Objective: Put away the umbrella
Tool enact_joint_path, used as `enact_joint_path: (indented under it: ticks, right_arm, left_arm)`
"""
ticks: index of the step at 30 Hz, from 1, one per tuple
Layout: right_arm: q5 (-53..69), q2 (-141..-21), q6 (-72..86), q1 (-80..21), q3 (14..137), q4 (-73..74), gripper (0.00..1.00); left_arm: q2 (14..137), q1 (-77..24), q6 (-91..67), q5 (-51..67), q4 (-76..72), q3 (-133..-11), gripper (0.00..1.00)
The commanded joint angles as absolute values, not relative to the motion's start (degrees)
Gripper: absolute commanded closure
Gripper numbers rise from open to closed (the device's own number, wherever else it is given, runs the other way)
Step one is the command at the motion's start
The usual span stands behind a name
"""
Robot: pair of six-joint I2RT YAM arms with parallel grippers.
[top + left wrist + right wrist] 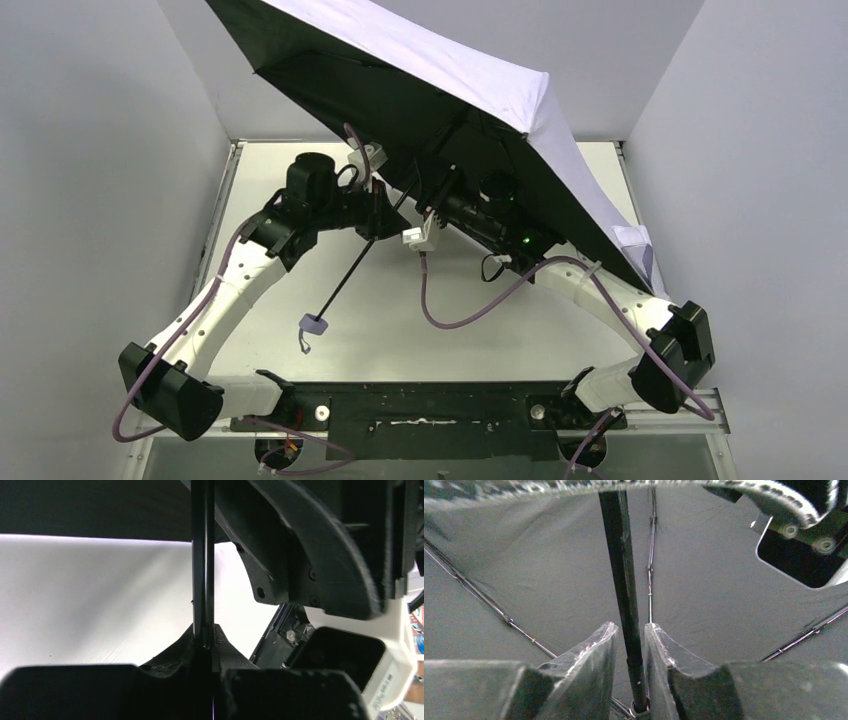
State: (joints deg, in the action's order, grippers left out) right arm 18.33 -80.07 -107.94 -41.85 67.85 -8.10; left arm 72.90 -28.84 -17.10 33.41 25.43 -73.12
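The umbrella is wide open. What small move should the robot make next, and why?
Probably slide the right gripper along the shaft toward the handle to start folding the canopy. The canopy is fully spread, the left gripper is clamped on the shaft to steady it, and the right one straddles the shaft nearer the canopy.

Overhead; both wrists close on shaft (pixel 624 580)

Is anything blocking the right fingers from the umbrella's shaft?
Nothing visible does. The black shaft of the lavender-and-black folding umbrella runs between the right gripper's fingers, and the left gripper grips that shaft too.
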Motion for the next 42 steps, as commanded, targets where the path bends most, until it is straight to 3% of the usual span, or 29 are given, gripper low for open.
enact_joint_path:
  ticks: [1, 3, 6, 8, 16, 21, 28, 35, 42]
  right_arm:
    - [18.15, -75.55, -101.72, -42.45, 66.47, -9.57, 0.67]
    - [17.36, -74.05, -98.09, -42.38, 65.53, -7.86, 0.58]
    - [16.54, -71.41, -90.57, -42.43, 63.54, -4.89, 0.36]
    - [16.48, -69.44, -85.44, -42.37, 60.63, -4.82, 0.3]
    - [17.4, -61.42, -50.16, -42.36, 46.79, -19.93, 0.28]
    - [11.38, -59.49, -24.92, -42.42, 41.04, -29.39, 0.28]
    - [-4.78, -61.26, 5.7, -42.45, 43.22, -25.56, 0.25]
    - [-12.63, -65.86, 30.2, -42.37, 51.51, -15.66, 0.24]
    - [-8.8, -70.26, 43.39, -42.04, 54.41, -24.48, 0.22]
  left_arm:
    - [72.89, -28.56, -16.04, 30.89, 22.56, -76.39, 1.0]
    - [72.57, -28.52, -15.4, 28.58, 23.37, -76.46, 1.0]
    - [71.69, -28.48, -15.19, 23.12, 23.85, -76.04, 1.0]
    - [70.98, -28.48, -15.21, 20.27, 23.49, -75.48, 1.0]
    - [69.25, -30.23, -12.4, 9.29, 26.2, -75.38, 1.0]
    - [68.34, -33.9, -10.88, 1.62, 26.81, -73.58, 1.0]
    - [67.38, -35.08, -17.66, -1.21, 21.9, -67.42, 1.0]
    - [68.76, -37.86, -19.91, -2.05, 19.78, -66.66, 1.0]
    - [69.32, -40.0, -19.21, -2.54, 20.25, -67.64, 1.0]
